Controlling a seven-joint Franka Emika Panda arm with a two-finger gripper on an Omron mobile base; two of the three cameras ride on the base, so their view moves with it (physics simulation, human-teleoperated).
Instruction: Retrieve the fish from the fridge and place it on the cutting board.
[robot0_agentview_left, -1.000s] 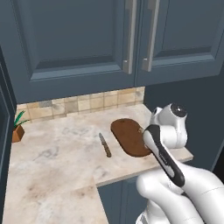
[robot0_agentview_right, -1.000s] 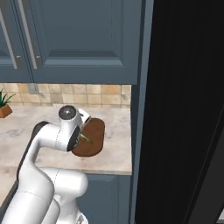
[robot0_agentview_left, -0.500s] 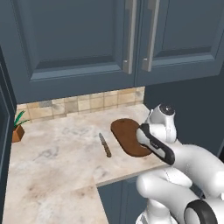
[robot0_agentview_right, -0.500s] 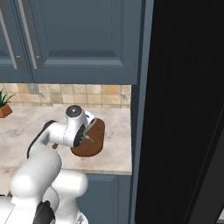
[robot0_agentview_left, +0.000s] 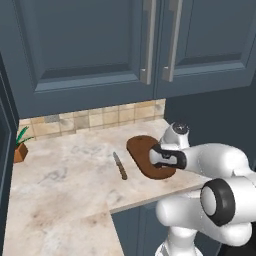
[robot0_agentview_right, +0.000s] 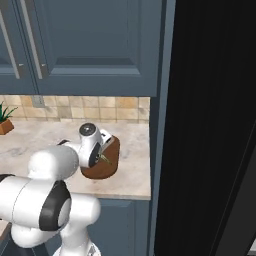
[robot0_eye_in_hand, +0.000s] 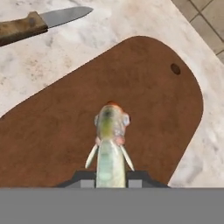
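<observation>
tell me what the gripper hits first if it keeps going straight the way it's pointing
Most likely the cutting board: the gripper, shut on the fish, points right at it. The remaining gap is unclear.

Marble counter, knife lying flat on it, potted plant at the counter's far left, tiled backsplash behind, blue-grey cabinets above.

Hand view: the fish tail end is hidden between the fingers at the bottom edge. The knife handle is cut off at the left edge. Left base view: the arm covers the cutting board on its right part.
</observation>
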